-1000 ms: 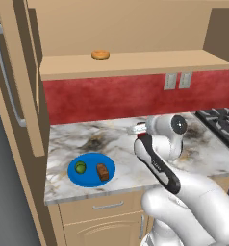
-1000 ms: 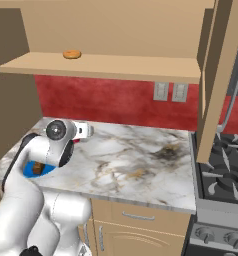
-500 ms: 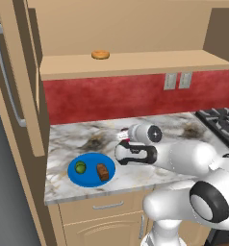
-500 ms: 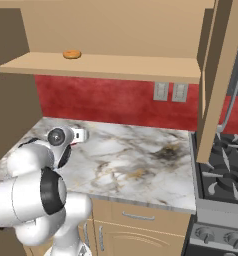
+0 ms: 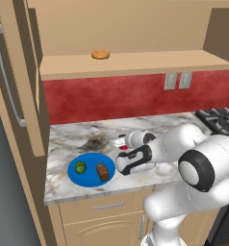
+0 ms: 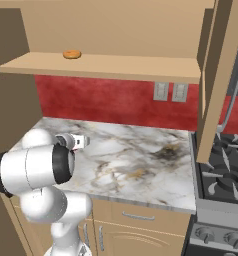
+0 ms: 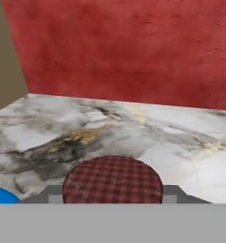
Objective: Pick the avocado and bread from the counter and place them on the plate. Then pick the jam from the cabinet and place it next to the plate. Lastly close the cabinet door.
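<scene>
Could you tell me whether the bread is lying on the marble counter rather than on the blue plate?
No, the bread lies on the blue plate, right beside the avocado, not on the counter.

- The jam (image 7: 113, 179), a dark red jar with a checked lid, sits between the jaws, its lid just ahead of the finger tips.
- The plate (image 5: 90, 178), a flat bright blue disc, lies on the counter (image 5: 82, 141) just beside the jaws.
- The avocado (image 5: 80, 167), a small green ball, rests on the plate's half farther from the jaws.
- The bread (image 5: 103, 171), a dark brown chunk, lies on the plate's nearer half.
- The cabinet door (image 5: 15, 81) stands open, well above and aside of the jaws.
</scene>
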You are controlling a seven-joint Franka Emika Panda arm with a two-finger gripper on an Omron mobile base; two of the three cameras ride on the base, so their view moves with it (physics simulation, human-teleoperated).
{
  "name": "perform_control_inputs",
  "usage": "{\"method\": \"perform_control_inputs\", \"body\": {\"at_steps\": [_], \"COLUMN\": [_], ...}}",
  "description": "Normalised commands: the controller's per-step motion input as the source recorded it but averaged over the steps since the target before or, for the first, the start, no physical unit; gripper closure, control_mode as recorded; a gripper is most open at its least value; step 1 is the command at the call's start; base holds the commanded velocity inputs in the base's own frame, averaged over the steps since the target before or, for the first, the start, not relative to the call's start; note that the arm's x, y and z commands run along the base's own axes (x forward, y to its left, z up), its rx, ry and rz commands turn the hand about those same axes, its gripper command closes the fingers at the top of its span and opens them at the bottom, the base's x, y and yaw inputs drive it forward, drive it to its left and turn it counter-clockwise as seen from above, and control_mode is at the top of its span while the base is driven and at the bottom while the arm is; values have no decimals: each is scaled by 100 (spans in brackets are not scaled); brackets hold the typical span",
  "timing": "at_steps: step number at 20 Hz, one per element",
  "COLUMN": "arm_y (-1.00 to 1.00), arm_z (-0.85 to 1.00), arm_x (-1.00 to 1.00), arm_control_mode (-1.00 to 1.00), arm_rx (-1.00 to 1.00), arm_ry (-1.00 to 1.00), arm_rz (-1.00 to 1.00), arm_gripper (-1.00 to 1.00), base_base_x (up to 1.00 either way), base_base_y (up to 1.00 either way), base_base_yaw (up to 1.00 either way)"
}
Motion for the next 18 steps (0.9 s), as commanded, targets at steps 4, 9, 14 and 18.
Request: {"method": "perform_control_inputs", "body": {"at_steps": [4, 9, 14, 18], "arm_y": [0, 0, 0, 0], "arm_z": [-6, -10, -21, -26], "arm_x": [0, 0, 0, 0], "arm_control_mode": [-100, -100, -100, -100], "arm_rx": [-1, 0, 0, 0], "arm_ry": [7, 8, 8, 4], "arm_rz": [0, 0, 0, 0], "arm_gripper": [100, 100, 100, 100], "base_base_x": [0, 0, 0, 0], "base_base_y": [0, 0, 0, 0], "base_base_yaw": [0, 0, 0, 0]}}
